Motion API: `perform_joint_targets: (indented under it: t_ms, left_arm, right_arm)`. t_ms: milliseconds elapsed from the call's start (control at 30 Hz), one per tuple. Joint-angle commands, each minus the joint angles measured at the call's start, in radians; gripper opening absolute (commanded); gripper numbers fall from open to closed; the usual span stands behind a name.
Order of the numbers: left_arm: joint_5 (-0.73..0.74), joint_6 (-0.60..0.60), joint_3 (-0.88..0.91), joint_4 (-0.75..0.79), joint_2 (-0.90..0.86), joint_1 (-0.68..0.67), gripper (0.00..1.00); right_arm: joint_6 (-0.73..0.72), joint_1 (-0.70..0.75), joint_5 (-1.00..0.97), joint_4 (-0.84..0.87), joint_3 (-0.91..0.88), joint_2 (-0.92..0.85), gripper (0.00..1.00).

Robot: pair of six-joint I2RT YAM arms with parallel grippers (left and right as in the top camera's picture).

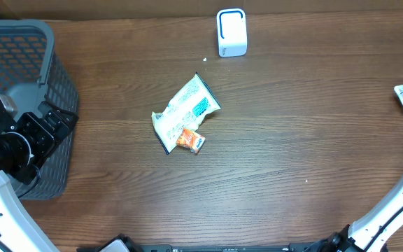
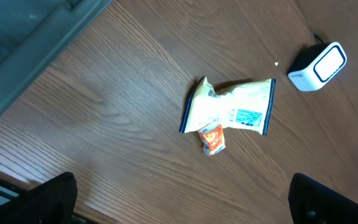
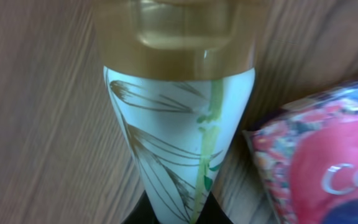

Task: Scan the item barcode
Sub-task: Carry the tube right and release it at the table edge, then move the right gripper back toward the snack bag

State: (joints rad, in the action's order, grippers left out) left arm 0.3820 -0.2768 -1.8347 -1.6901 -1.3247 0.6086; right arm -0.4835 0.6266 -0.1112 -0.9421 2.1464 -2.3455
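Tube in right pincer; scanner at far side of desk.

Right pincer (image 3: pixel 176 214) is closed on the narrow tail of a white tube (image 3: pixel 179 124) with a leaf print and an amber cap (image 3: pixel 173 37). The tube lies over the desk (image 1: pixel 292 140), just beside a pink pack (image 3: pixel 316 168). Left pincer (image 2: pixel 182 183) stands wide apart, holding nothing, over the right rim of the grey basket (image 1: pixel 19 28). The left arm hides part of the basket's inside, so its contents cannot be told. At mid-desk lies a crumpled white packet (image 1: pixel 186 108), with an orange sachet (image 1: pixel 189 140) touching its near edge. Beyond them, well apart, the white scanner (image 1: pixel 231 32) stands upright.
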Motion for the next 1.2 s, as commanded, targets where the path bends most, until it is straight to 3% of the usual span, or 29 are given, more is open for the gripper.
perform_joint_targets:
  t_ms: [0, 300, 333, 400, 500, 700, 933, 1033, 1133, 1167]
  left_arm:
    - [0.003, 0.023, 0.003, 0.001, 0.000, -0.007, 1.00]
    - [0.003, 0.023, 0.003, 0.001, 0.000, -0.007, 1.00]
    - [0.003, 0.023, 0.003, 0.001, 0.000, -0.007, 1.00]
    - [0.003, 0.023, 0.003, 0.001, 0.000, -0.007, 1.00]
    - [0.003, 0.023, 0.003, 0.001, 0.000, -0.007, 1.00]
    - [0.003, 0.023, 0.003, 0.001, 0.000, -0.007, 1.00]
    - [0.003, 0.023, 0.003, 0.001, 0.000, -0.007, 1.00]
    - [0.003, 0.023, 0.003, 0.001, 0.000, -0.007, 1.00]
    - [0.003, 0.023, 0.003, 0.001, 0.000, -0.007, 1.00]
    - [0.003, 0.023, 0.003, 0.001, 0.000, -0.007, 1.00]
  right_arm:
    - [0.059, -0.004, 0.007, 0.021, 0.013, -0.006, 0.06]
    - [0.066, 0.025, -0.028, -0.006, 0.013, -0.042, 0.07]
    - [0.066, 0.028, -0.040, -0.007, 0.013, -0.042, 0.08]
    - [0.066, 0.035, -0.066, -0.013, 0.013, -0.042, 0.20]
    - [0.066, 0.050, -0.098, -0.034, 0.013, -0.042, 0.20]
    - [0.069, 0.092, -0.098, -0.064, 0.013, -0.042, 0.32]
    - [0.069, 0.126, -0.092, -0.143, 0.068, -0.025, 0.36]
    - [0.069, 0.127, -0.010, -0.159, 0.102, -0.003, 0.36]
    - [0.069, 0.123, 0.171, -0.168, 0.144, 0.028, 0.36]
    - [0.069, 0.114, 0.291, -0.168, 0.160, 0.048, 0.41]
